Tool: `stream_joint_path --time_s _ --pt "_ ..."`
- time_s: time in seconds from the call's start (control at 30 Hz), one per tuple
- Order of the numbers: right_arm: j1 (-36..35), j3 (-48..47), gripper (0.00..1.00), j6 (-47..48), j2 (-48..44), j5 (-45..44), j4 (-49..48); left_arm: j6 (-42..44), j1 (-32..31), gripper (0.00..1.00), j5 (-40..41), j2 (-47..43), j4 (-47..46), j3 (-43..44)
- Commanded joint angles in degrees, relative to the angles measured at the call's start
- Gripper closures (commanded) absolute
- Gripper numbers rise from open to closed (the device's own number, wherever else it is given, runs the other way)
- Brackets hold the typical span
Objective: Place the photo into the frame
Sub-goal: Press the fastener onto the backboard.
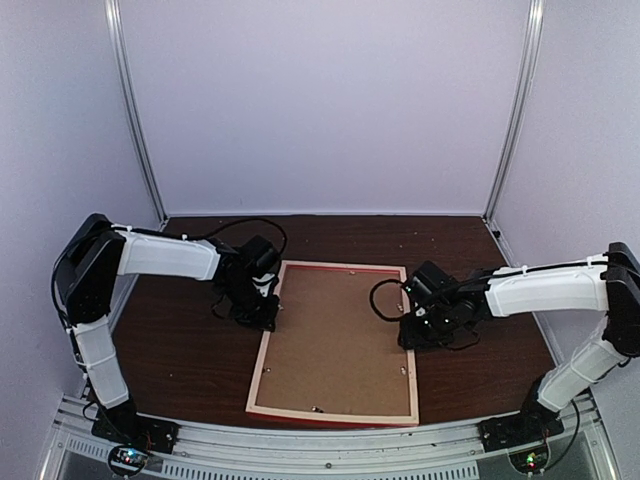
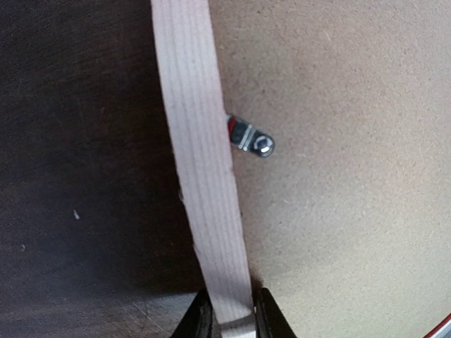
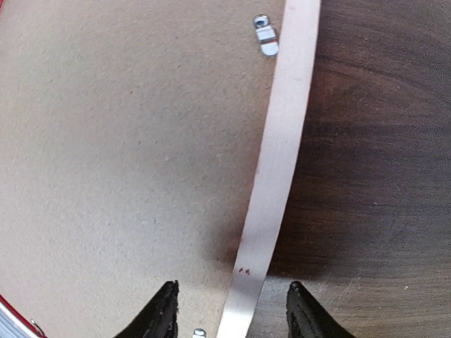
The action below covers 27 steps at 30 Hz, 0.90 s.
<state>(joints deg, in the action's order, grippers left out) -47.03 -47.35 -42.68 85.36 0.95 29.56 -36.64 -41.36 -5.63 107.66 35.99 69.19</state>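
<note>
The frame (image 1: pixel 331 413) lies face down in the middle of the table, pale wood back up, with red showing on its outer edges. The plain brown backing board (image 1: pixel 338 340) fills it. The photo is not in view. My left gripper (image 1: pixel 265 310) is at the frame's left rail; in the left wrist view it (image 2: pixel 229 320) is shut on that pale rail (image 2: pixel 201 155). My right gripper (image 1: pixel 412 330) is at the right rail; in the right wrist view it (image 3: pixel 232 310) is open and straddles the rail (image 3: pixel 278 176) without touching it.
Small metal tabs (image 2: pixel 251 138) (image 3: pixel 266 35) lie on the board near its edges. The dark brown table (image 1: pixel 180 350) surrounds the frame. White walls stand at the back and sides. A metal rail (image 1: pixel 330 450) runs along the near edge.
</note>
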Motion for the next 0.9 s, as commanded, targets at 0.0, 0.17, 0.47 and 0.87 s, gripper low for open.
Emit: stream_joint_path --time_s 0.0,0.17,0.47,0.87 --pt "-1.53 -0.16 0.44 1.10 -2.66 2.78 3.51 -0.84 0.23 0.80 2.99 -0.62 0.64 -1.35" --pt "-4.13 1.21 0.37 0.77 -3.27 3.52 4.55 -0.71 0.23 0.82 3.08 -0.91 0.49 -1.07" --pt "-6.81 3.20 0.45 0.20 -2.32 4.09 4.14 -0.63 0.23 0.82 2.93 -1.12 0.12 -1.16" --pt "-7.64 3.50 0.52 0.47 0.24 4.55 2.75 0.12 0.23 0.82 2.54 -1.22 0.23 -0.99"
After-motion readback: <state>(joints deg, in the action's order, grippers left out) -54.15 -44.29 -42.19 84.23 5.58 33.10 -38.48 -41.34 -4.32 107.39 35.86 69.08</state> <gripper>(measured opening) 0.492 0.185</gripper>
